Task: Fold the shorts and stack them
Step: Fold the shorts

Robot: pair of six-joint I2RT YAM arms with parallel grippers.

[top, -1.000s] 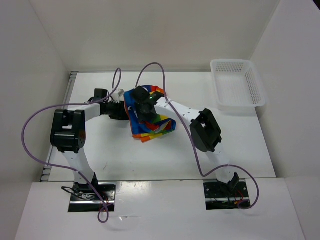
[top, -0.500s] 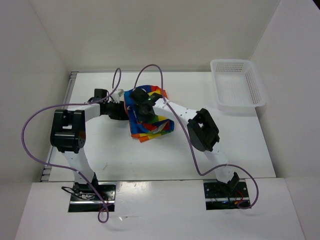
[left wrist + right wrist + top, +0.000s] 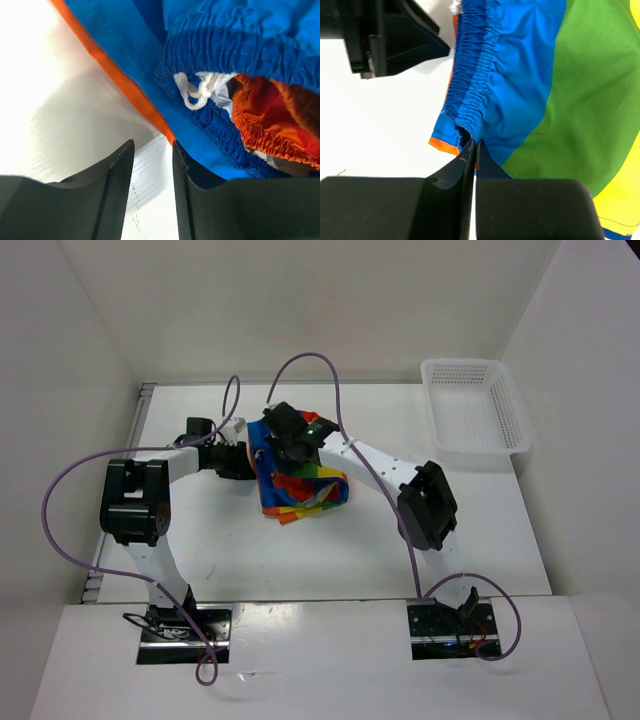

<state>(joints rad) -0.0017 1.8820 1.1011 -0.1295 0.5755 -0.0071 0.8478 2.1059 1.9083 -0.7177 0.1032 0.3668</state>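
Shorts (image 3: 312, 490) lie bunched on the table (image 3: 250, 550) left of centre, well apart from the white basket (image 3: 470, 364) at the far right. The left gripper (image 3: 250, 462) sits at their left edge and the right gripper (image 3: 292, 448) on their far part. Left wrist view: its fingers (image 3: 115, 190) stand apart with bare table between them, blue fabric at the right one, the white drawstring (image 3: 200, 87) beyond. Right wrist view: fingers together, pinching the blue waistband (image 3: 470, 65).

top: overhead, far, looking down | wrists: close, low-angle | all share: shorts (image 3: 312, 492)
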